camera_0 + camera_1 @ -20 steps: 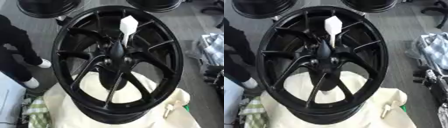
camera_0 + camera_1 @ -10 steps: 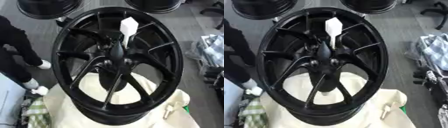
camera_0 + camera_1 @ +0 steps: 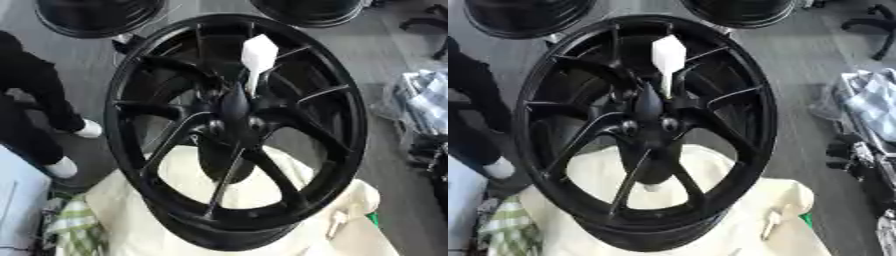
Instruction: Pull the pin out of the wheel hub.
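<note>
A black wheel hub (image 3: 234,131) stands tilted on a cream cloth (image 3: 236,210) — the white pin (image 3: 257,60) sticks up from its centre. The right hand shows at the right edge, its fingers apart.

Can see where the white pin (image 3: 256,62) meets the hub (image 3: 234,111), its lower end is clear against the black. The wheel (image 3: 737,80) blocks most of the cream cloth (image 3: 188,175) under it. Two more dark rims (image 3: 525,17) up top are cut off by the edge, and the stuff on the right (image 3: 868,107) is a blur of fabric and my black right gripper.
</note>
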Motion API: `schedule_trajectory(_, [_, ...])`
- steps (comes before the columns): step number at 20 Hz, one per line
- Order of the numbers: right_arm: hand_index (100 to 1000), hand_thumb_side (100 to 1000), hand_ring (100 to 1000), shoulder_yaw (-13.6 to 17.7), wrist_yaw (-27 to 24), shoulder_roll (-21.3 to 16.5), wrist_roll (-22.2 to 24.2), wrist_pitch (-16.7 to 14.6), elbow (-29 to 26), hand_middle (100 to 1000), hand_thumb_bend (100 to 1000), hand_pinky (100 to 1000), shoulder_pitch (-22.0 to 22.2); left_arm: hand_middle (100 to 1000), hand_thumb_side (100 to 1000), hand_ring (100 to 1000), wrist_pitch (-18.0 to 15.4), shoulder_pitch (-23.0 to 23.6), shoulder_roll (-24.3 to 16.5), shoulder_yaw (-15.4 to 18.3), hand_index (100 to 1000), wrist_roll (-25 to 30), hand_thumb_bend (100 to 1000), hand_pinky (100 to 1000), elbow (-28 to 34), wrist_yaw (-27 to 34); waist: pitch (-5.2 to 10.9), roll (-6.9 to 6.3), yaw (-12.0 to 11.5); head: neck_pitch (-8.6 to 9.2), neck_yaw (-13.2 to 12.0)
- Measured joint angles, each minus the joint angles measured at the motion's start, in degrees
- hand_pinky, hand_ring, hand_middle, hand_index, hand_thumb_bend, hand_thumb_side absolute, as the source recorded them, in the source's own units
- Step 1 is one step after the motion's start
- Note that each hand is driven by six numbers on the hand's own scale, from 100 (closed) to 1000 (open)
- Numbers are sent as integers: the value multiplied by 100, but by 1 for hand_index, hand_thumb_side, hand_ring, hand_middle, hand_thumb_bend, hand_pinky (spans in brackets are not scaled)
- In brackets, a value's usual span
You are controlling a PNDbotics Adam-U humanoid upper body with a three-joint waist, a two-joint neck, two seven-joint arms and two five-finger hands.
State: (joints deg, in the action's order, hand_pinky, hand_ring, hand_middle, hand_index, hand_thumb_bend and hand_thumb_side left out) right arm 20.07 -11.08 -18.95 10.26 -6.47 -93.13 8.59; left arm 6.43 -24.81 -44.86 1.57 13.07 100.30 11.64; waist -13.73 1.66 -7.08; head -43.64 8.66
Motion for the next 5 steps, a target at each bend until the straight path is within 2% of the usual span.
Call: schedule_trajectory(5, [790, 813, 746, -4, -50, 2, 7, 7, -15, 658, 100, 667, -53, 668, 729, 692, -148, -59, 606, -166, 798, -490, 100, 793, 200, 999, -20, 33, 47, 27, -14])
